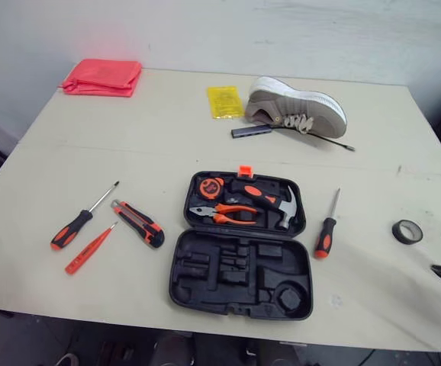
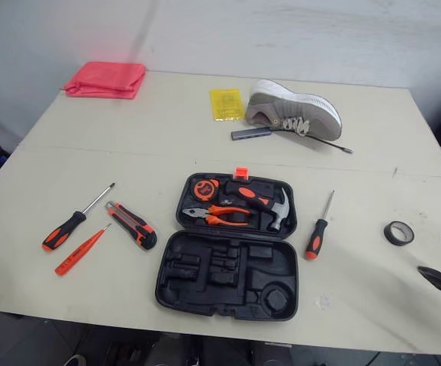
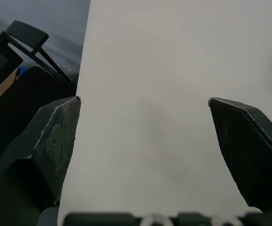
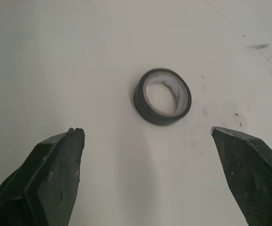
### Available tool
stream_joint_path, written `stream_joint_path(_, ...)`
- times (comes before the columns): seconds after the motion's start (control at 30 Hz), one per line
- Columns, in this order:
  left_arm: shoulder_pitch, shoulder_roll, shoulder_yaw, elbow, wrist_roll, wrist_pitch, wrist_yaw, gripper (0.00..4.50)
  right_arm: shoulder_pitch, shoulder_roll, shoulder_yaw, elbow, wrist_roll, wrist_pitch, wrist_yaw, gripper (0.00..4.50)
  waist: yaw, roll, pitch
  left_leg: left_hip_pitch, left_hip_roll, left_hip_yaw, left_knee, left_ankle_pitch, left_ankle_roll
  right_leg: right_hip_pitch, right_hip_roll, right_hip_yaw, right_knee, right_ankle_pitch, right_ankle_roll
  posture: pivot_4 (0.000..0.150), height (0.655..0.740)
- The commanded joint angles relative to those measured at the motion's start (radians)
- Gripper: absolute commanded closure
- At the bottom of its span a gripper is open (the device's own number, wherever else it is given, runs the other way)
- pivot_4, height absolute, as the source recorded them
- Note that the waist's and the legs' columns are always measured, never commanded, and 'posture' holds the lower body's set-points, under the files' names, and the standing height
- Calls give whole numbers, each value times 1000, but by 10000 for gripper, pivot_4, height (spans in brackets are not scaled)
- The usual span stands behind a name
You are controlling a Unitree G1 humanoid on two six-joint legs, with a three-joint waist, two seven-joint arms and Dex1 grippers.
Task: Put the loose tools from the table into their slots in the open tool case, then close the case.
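Right gripper (image 4: 145,131), fingers spread wide, faces the small black tape roll (image 4: 151,117), flat on the cream counter (image 4: 56,56) right of the open black tool case (image 1: 239,278); probably light, stiff: pinch across its ring; left gripper (image 3: 144,100) released too

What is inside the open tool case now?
In the case, the far half holds a tape measure, pliers and a hammer. The near half shows empty slots. What lies under those tools is covered.

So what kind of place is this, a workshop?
Probably a test room rather than a workshop: a plain table by a bare wall holds an odd mix, an open tool case, a shoe and a folded red cloth.
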Motion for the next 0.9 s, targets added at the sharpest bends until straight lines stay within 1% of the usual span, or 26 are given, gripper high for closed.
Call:
stream_joint_path(0.03,1,-4,-22,-63,-30,-1,-14,837,-8,23,-18,-18,35,-27,-18,0,-1,0,0,0,0,0,0,0,-1,0,0,1,0,0,0,1500,7400)
stream_joint_path(0.17,-1,-8,-113,-247,-109,149,-71,837,-68,131,16,-271,210,97,-17,0,-9,0,-1,1,4,1,-1,0,-3,0,1,0,1,2,-3,1500,7400)
stream_joint_path(0.3,-31,50,-209,-370,-147,328,-81,837,-115,216,90,-536,325,191,-50,0,-20,3,-2,1,5,2,-1,1,-4,-2,2,0,2,2,-3,1500,7400)
stream_joint_path(0.33,-45,76,-248,-390,-140,369,-79,837,-133,240,121,-603,347,200,-60,0,-20,3,-2,1,5,2,-2,3,-2,-2,2,0,3,2,-3,1500,7400)
stream_joint_path(0.4,-101,114,-321,-399,-120,423,-56,837,-154,279,178,-715,386,227,-67,0,-20,3,-1,1,6,2,-2,4,-2,-2,3,0,3,3,-4,1500,7400)
stream_joint_path(0.5,-188,152,-411,-367,-85,480,-20,837,-151,311,248,-823,410,261,-63,0,-17,4,-2,1,5,2,-2,5,-1,-2,4,-1,3,3,-4,1500,7400)
stream_joint_path(0.6,-249,192,-490,-297,-30,502,-3,837,-144,333,300,-900,444,290,-51,0,-7,4,-2,0,4,3,-3,5,-1,-4,6,-1,2,3,-4,1500,7400)
stream_joint_path(0.73,-285,216,-572,-237,-25,533,-71,837,-141,350,341,-939,448,291,-27,0,-4,4,-2,0,3,10,-3,4,-1,-6,7,0,2,3,-3,1500,7400)
stream_joint_path(0.9,-355,174,-654,-161,6,478,-69,837,-164,366,373,-919,424,278,-28,0,4,4,-2,1,1,10,-1,3,1,-6,7,0,2,3,-3,1500,7400)
